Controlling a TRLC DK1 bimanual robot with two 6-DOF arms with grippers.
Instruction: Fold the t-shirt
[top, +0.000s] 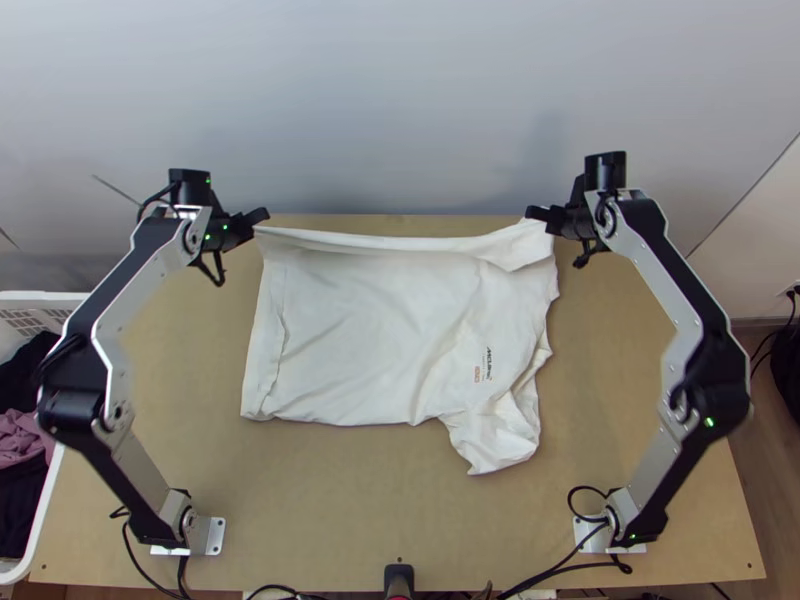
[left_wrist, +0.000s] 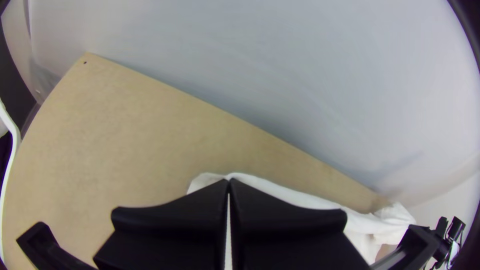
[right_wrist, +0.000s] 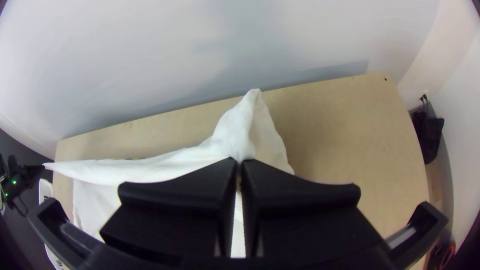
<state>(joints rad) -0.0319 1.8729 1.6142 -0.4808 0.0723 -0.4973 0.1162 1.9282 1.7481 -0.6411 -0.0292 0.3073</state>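
The left tool (top: 258, 217) is clenched on one far corner of the shirt (top: 370, 330), the right tool (top: 538, 213) near the other. Between them the shirt's far edge is raised; its remainder lies spread on the table (top: 330, 500). Left of the shirt stands a basket (top: 40, 297).

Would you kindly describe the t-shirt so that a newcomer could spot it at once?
Look at the wooden table. On it lies the t-shirt, its far edge held between the left gripper and the right gripper. Unlike the dark clothes and pink cloth in the basket at the table's left, it is white, mostly spread and bears small print.
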